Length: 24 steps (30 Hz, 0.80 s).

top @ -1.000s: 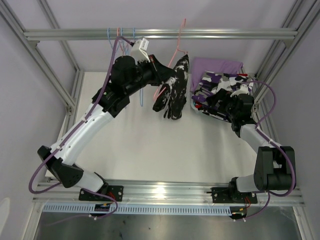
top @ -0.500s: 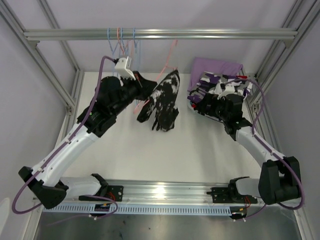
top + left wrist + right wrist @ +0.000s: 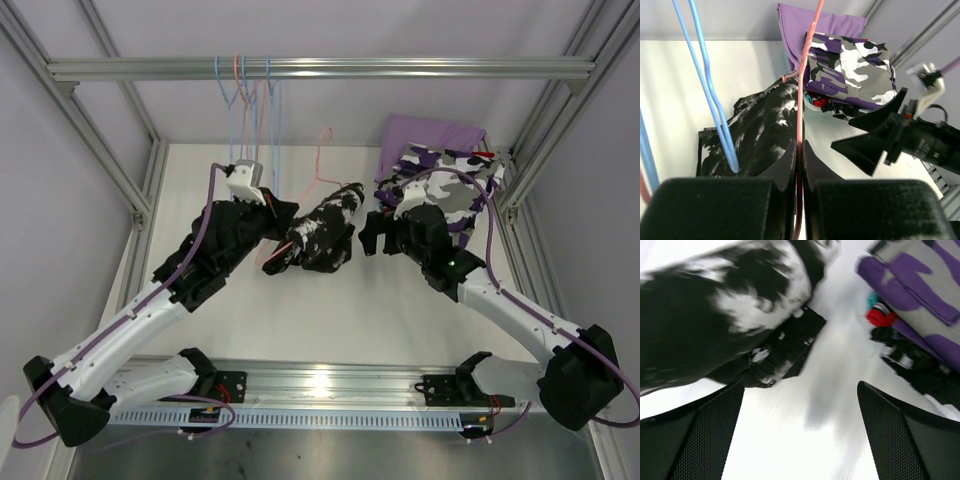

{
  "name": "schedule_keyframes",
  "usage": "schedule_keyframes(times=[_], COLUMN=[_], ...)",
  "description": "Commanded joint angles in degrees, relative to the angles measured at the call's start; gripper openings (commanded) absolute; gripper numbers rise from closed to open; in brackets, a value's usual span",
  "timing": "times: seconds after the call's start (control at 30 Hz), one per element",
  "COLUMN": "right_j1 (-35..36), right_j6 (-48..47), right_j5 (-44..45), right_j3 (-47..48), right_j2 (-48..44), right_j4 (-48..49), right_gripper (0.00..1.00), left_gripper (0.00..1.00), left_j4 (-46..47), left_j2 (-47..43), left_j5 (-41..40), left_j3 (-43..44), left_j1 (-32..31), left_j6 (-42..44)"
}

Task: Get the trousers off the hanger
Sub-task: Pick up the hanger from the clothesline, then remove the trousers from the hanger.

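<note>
Pinching the pink hanger (image 3: 813, 30), your left end effector (image 3: 800, 165) had its fingers closed almost together on the thin wire. Your right end effector (image 3: 368, 232) stood wide and held nothing. The black trousers with white blotches (image 3: 322, 232) were draped over that hanger, bunched low over the counter (image 3: 330, 300) between the two end effectors. Their lower folds seemed to rest on it. The right fingers were just beside the cloth, but the wrist view did not show them touching it.

You had several risks to watch:

- **Thin wire:** it gave the left pinch little to bite on. A sideways pull on the cloth could have twisted the hanger in the grip or slid it out.
- **Partial grasp:** if the right fingers had closed on only the top layer, the rest could have stayed hooked over the bar. The whole hanger would then have been dragged along.
- **Blue hangers (image 3: 710, 90):** they hung just beside your left fingers and could have snagged on a lift.
- **Stack behind the right arm:** the purple-white-black print trousers (image 3: 450, 175) lay on the lilac trousers (image 3: 430, 132) close by. A wide swing could have knocked them.
</note>
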Motion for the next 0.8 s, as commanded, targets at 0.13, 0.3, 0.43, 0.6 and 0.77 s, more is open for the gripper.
schedule_keyframes(times=[0.13, 0.3, 0.43, 0.6, 0.77], right_j1=[12.1, 21.8, 27.3, 30.9, 31.5], right_j6=[-4.6, -6.6, -9.5, -10.2, -10.6], right_j5=[8.6, 15.7, 18.5, 18.7, 20.7], right_j3=[1.6, 1.9, 3.6, 6.6, 9.4], right_j2=[-3.6, 0.3, 6.8, 12.7, 17.6], right_j4=[1.4, 7.6, 10.5, 13.5, 15.9], right_gripper=[0.99, 0.99, 0.99, 0.99, 0.99], left_gripper=[0.00, 0.00, 0.00, 0.00, 0.00], left_j4=[4.6, 4.6, 4.7, 4.6, 4.9], left_j2=[-4.6, -6.0, -6.7, -7.1, -7.9], left_j5=[-1.2, -1.6, -1.8, -2.3, -2.5], left_j3=[-2.3, -3.4, -4.0, -4.0, -4.3], left_j1=[-0.6, -0.6, -0.6, -0.6, -0.6], left_j6=[0.1, -0.2, -0.3, -0.3, -0.1])
